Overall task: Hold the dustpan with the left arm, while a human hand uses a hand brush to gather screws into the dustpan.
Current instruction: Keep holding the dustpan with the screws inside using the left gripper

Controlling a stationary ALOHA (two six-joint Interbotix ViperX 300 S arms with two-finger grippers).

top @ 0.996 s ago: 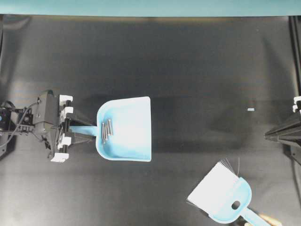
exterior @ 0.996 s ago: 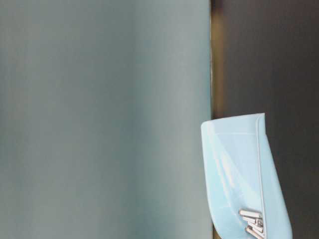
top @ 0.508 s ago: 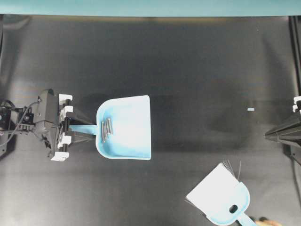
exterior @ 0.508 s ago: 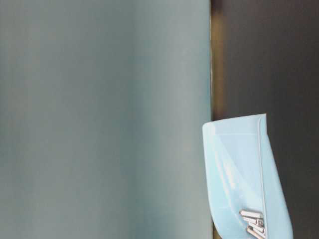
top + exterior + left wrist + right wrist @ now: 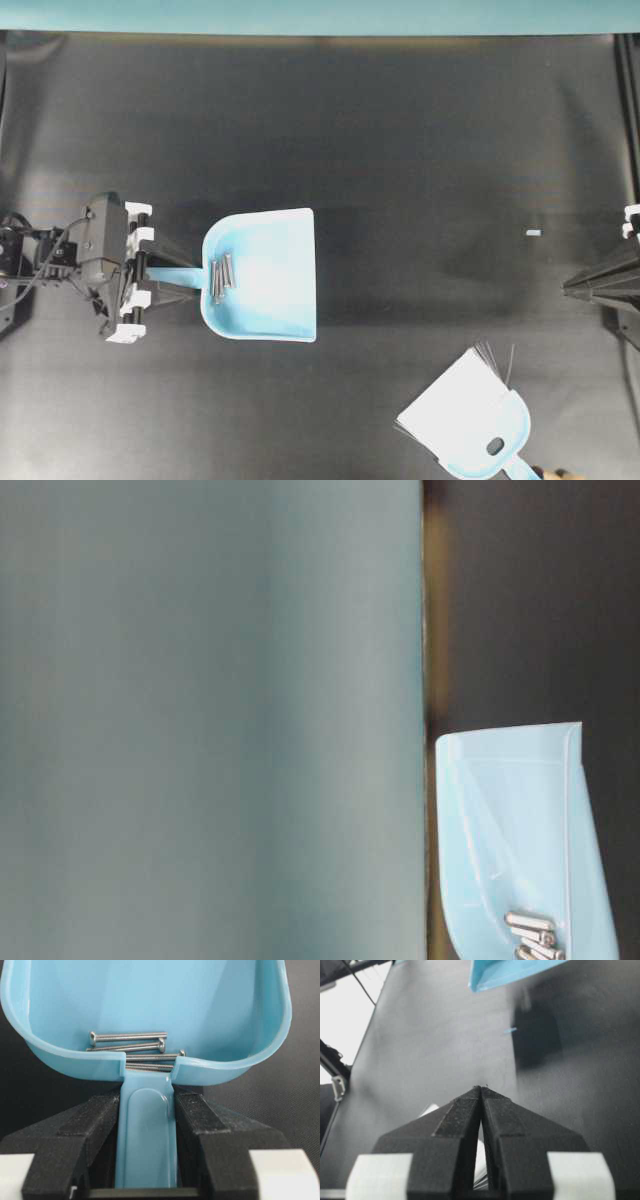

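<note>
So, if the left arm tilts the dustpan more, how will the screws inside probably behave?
The screws look like smooth round metal shafts lying loose on glossy plastic, so they would probably roll or slide easily. They lie at the rear wall of the dustpan, near the handle held by the left gripper; tilting backward likely keeps them there, while tilting forward may spill them.
</note>
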